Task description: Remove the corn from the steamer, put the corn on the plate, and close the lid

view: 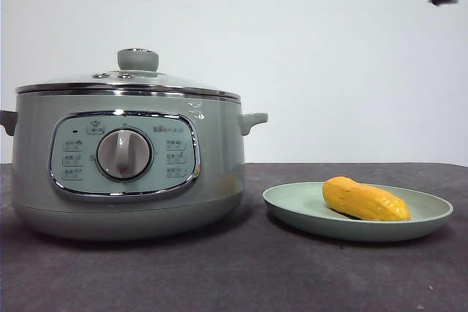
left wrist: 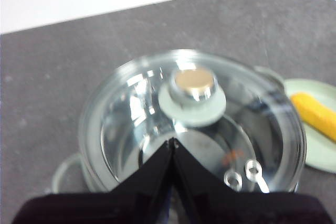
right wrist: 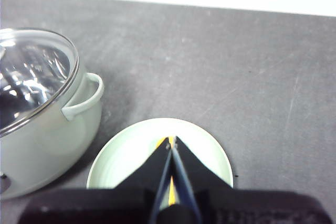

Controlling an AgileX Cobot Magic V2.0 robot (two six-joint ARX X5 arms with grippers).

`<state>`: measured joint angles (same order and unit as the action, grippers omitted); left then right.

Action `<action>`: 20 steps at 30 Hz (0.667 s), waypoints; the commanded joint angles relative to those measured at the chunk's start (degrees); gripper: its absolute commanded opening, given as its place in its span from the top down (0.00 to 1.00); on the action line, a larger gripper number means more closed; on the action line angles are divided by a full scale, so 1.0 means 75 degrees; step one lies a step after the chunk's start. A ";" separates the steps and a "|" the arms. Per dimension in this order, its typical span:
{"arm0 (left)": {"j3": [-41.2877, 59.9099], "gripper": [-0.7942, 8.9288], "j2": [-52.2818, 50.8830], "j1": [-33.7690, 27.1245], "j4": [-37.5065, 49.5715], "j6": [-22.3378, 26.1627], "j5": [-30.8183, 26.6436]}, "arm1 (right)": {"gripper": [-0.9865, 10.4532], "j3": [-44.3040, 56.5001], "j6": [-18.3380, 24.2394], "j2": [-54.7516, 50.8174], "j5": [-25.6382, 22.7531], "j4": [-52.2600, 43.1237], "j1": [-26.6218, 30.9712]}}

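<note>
Both arms hang raised: the left gripper (left wrist: pixel 173 142), jaws pressed together, above the lid (view: pixel 128 82) seated on the steamer (view: pixel 124 173); the right gripper (right wrist: pixel 171 142), likewise closed and empty, above the plate (view: pixel 292 202) where the corn (view: pixel 364 199) lies.

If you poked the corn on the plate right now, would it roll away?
Probably a little. The corn looks rounded and glossy, so it may roll or slip. The plate has a raised rim that would likely stop it. It looks stiff, not floppy.
</note>
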<state>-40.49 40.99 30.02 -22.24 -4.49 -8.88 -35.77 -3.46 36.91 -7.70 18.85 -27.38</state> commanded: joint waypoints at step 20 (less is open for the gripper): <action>0.1116 0.92 -0.0621 0.0117 0.0300 -0.0023 -0.0012 | 0.91 0.0551 -0.0417 -0.0256 -0.0023 -0.0388 0.0000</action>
<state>-32.25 36.47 30.61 -20.25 -4.54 -8.88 -31.97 -5.85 35.11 -7.73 16.49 -27.35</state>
